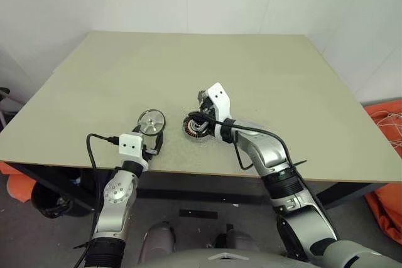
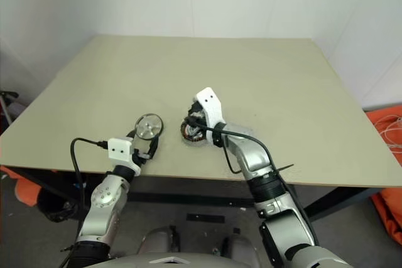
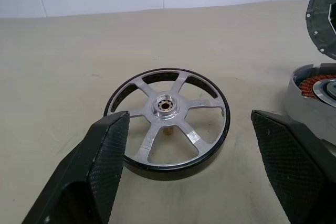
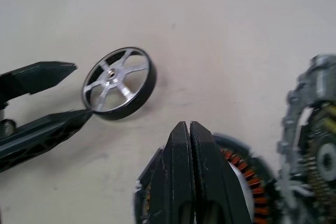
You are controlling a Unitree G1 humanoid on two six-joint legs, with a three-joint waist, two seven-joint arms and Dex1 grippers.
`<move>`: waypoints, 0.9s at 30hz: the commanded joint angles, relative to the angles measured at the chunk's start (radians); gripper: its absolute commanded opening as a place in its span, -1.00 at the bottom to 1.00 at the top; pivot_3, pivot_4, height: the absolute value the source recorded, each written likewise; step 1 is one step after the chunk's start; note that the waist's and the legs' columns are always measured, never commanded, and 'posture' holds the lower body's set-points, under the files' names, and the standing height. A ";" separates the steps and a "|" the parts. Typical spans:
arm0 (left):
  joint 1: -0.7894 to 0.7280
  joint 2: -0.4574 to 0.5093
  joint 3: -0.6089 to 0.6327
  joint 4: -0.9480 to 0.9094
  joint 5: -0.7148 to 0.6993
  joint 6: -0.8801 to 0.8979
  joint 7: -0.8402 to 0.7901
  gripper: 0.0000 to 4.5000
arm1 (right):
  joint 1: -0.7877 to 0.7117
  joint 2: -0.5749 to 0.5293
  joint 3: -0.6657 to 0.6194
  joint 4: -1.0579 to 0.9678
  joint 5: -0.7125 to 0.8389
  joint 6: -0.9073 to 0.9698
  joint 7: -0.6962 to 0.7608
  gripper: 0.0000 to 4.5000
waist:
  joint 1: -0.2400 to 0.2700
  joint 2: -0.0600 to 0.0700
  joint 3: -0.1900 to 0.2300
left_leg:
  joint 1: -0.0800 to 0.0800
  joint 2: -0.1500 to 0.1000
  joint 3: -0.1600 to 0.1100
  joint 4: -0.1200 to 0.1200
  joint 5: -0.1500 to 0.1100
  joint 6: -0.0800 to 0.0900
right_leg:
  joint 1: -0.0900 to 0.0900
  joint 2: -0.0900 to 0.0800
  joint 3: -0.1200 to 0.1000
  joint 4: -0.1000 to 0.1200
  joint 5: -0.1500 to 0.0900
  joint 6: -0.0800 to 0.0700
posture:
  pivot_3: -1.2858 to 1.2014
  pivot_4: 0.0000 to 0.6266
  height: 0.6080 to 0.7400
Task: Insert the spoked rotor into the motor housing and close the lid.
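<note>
Left end effector [image 3: 184, 166]: fingers standing wide apart, flanking the spoked rotor [image 3: 169, 117] without touching it.
Right end effector [image 4: 190, 145]: fingers pressed together, holding nothing, hovering just over the motor housing [image 1: 198, 128].
Rotor location: lying flat on the worktop [image 1: 264, 80] near the front edge, just left of the housing.
Rotor appearance: silver spokes, small bright hub, dark outer band.
Housing appearance: copper windings showing inside a silver ring.
Lid [image 4: 315, 145]: probably the toothed round piece standing beside the housing; not certain.
Risk: the thin rotor is likely slipping or tipping if pinched off-centre.
Risk: the right arm is crowding the housing, possibly blocking insertion.
</note>
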 commanded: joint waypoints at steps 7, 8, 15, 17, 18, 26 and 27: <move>-0.010 -0.003 -0.003 -0.027 -0.006 -0.018 -0.001 0.75 | -0.045 -0.005 0.007 0.076 -0.049 -0.038 -0.039 -0.98 | 0.000 0.000 0.000 | -0.001 0.000 0.000 0.000 0.000 0.000 | -0.001 0.000 0.000 0.000 0.000 0.000 | 0.03 -1.00 1.00; -0.009 -0.004 -0.003 -0.028 -0.006 -0.018 -0.001 0.75 | -0.043 -0.006 0.011 0.077 -0.052 -0.036 -0.036 -0.98 | 0.000 0.000 0.000 | -0.001 0.000 0.000 0.000 0.000 0.000 | -0.001 0.000 0.000 0.000 0.000 0.000 | 0.03 -1.00 1.00; -0.004 -0.002 -0.001 -0.031 -0.007 -0.019 -0.003 0.75 | -0.031 -0.011 0.017 0.074 -0.057 -0.032 -0.024 -0.98 | 0.000 0.000 0.000 | -0.001 0.000 0.000 0.000 0.000 0.000 | 0.000 0.000 0.000 0.000 0.000 0.000 | 0.03 -1.00 1.00; -0.004 -0.001 -0.001 -0.031 -0.008 -0.019 -0.004 0.75 | -0.029 -0.014 0.016 0.070 -0.056 -0.028 -0.021 -0.98 | 0.000 0.000 0.000 | -0.001 0.000 0.000 0.000 0.000 0.000 | 0.000 0.000 0.000 0.000 0.000 0.000 | 0.03 -1.00 1.00; -0.004 -0.001 0.000 -0.032 -0.008 -0.018 -0.004 0.75 | -0.028 -0.014 0.016 0.068 -0.054 -0.026 -0.020 -0.98 | 0.000 0.000 0.000 | -0.001 0.000 0.000 0.000 0.000 0.000 | 0.000 0.000 0.000 0.000 0.000 0.000 | 0.03 -1.00 1.00; -0.001 0.001 0.000 -0.037 -0.008 -0.016 -0.005 0.75 | 0.001 -0.030 0.056 0.042 -0.053 0.010 0.024 -0.98 | 0.000 0.000 0.000 | -0.001 0.000 0.000 0.000 0.000 0.000 | 0.000 0.000 0.000 0.000 0.000 0.000 | 0.03 -1.00 1.00; -0.001 0.001 0.000 -0.037 -0.007 -0.016 -0.004 0.75 | 0.003 -0.033 0.061 0.040 -0.055 0.013 0.029 -0.98 | 0.000 0.000 0.000 | -0.001 0.000 0.000 0.000 0.000 0.000 | 0.000 0.000 0.000 0.000 0.000 0.000 | 0.03 -1.00 1.00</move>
